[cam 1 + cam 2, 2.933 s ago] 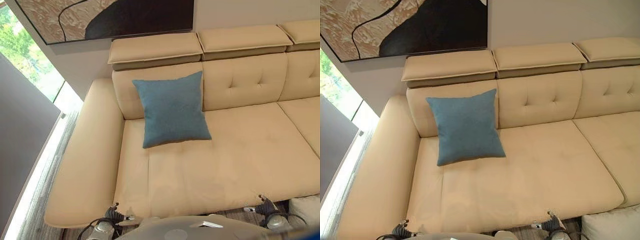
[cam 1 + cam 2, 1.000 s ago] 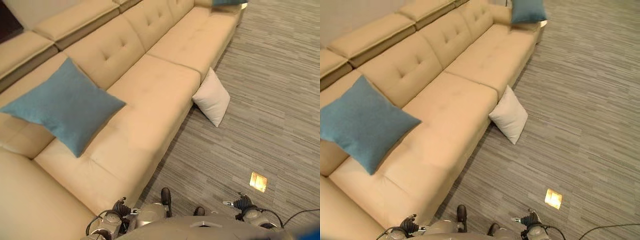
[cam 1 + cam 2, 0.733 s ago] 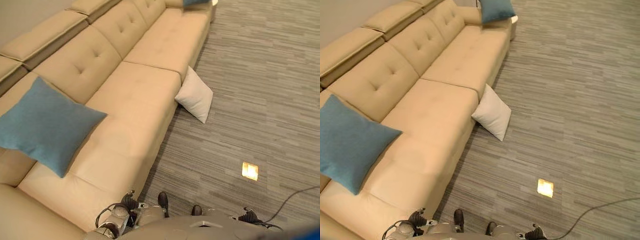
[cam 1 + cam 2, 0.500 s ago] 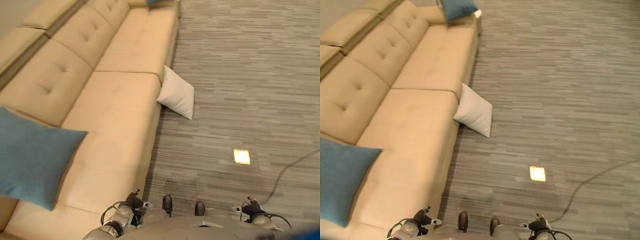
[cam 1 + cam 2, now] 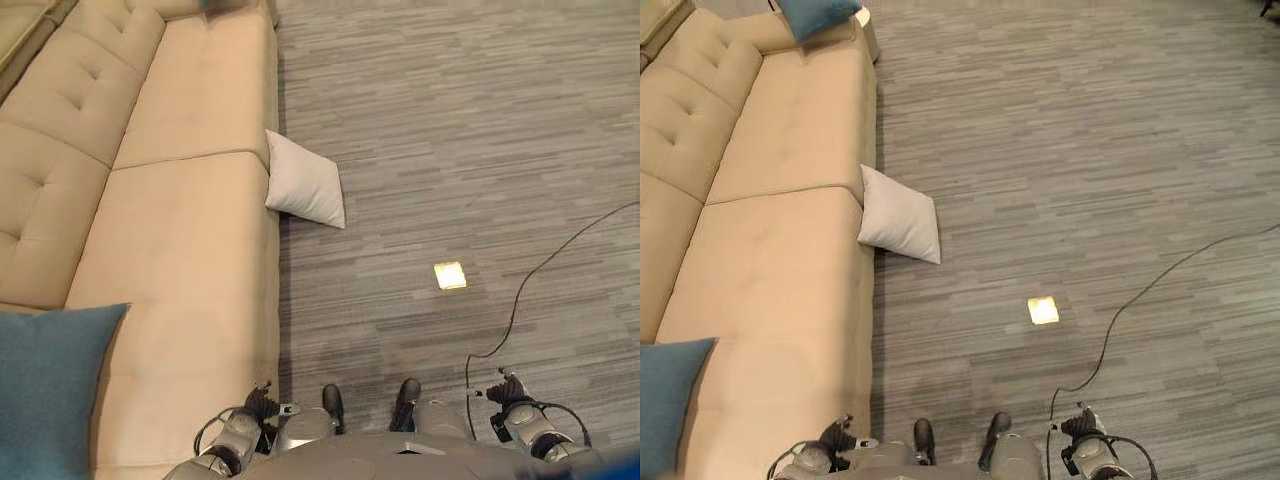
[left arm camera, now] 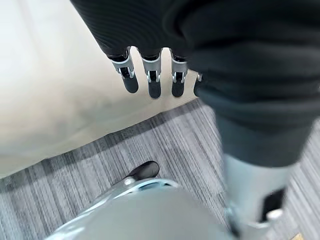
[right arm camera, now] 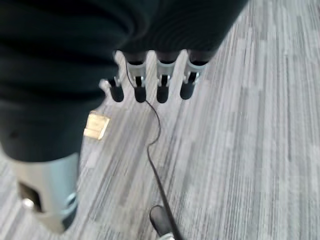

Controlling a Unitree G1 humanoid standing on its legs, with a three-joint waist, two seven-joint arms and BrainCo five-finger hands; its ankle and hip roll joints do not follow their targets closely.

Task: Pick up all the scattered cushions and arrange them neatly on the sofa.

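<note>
**Q:** Along the left side of the scene, what is shown?

**A:** Sofa (image 5: 180, 250), beige, running up the left of both eye views. Blue cushion (image 5: 45, 390) lies on its near seat at the lower left corner. Second blue cushion (image 5: 818, 15) rests at the sofa's far end, near the top edge.

**Q:** Moving right, where is the cushion that is off the sofa?

**A:** White cushion (image 5: 305, 190) stands tilted on the grey striped floor (image 5: 450, 130), leaning against the sofa's front edge where two seat sections meet. It touches the sofa and the floor; neither hand is near it.

**Q:** Further right?

**A:** Small bright square plate (image 5: 449, 275) set in the floor, well apart from the white cushion.

**Q:** State of the left hand?

**A:** Left hand (image 6: 150, 82) hangs beside the sofa's front edge, fingers straight and relaxed, holding nothing; sofa surface and floor show past its dark fingertips. In the left eye view it sits at the lower edge (image 5: 262, 402).

**Q:** State of the right hand?

**A:** Right hand (image 7: 160, 85) hangs over bare floor, fingers likewise straight and released, empty; the bright plate (image 7: 97, 125) shows beyond it. In the left eye view it appears at the lower right (image 5: 510, 390).
</note>
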